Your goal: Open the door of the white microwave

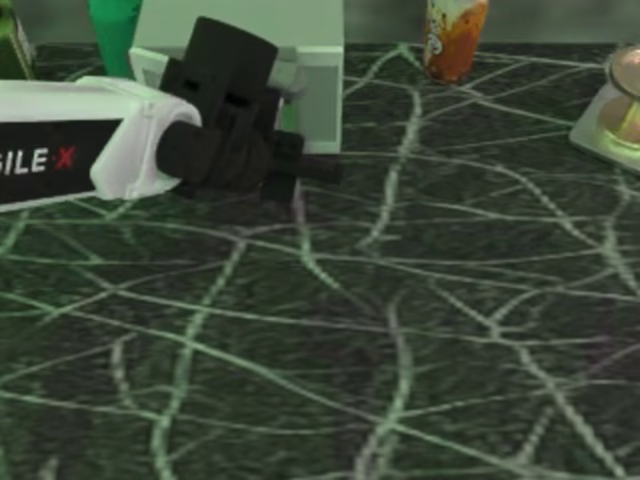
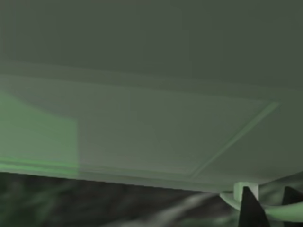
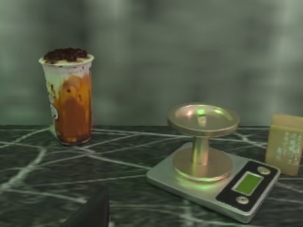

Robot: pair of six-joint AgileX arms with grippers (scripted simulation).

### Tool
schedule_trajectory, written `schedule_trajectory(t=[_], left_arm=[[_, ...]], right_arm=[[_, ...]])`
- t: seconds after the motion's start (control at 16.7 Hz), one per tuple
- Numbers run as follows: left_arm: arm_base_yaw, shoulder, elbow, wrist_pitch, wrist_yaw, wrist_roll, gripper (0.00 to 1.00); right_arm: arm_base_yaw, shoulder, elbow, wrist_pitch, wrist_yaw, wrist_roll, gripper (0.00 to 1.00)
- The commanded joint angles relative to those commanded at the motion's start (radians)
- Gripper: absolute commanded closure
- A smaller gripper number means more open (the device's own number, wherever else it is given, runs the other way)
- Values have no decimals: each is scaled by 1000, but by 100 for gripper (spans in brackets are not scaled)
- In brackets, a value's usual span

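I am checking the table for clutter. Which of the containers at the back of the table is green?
The bottle at the back left, beside the microwave, is green. The drink cup further right is orange-brown with a dark topping.

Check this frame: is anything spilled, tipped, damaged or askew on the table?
Nothing stands out. The drink cup and kitchen scale stand upright; the left gripper sits at the handle of the white microwave.

A dark bench (image 1: 420, 330) with a marble-like surface, nearly black and crossed by pale green and white veins, fills the scene. Behind its far edge stands a blurred, mottled grey-green wall (image 3: 189, 52). Soft, greenish light falls over everything, without sharp shadows.
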Motion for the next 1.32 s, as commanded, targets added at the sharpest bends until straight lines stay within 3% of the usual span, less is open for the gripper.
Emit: schedule_trajectory(t=[1.02, 1.32], left_arm=[[0, 0, 0, 0, 0, 0, 100], [5, -14, -18, 6, 25, 22, 100]], right_arm=[[0, 0, 0, 0, 0, 0, 0], [0, 0, 0, 0, 0, 0, 0]])
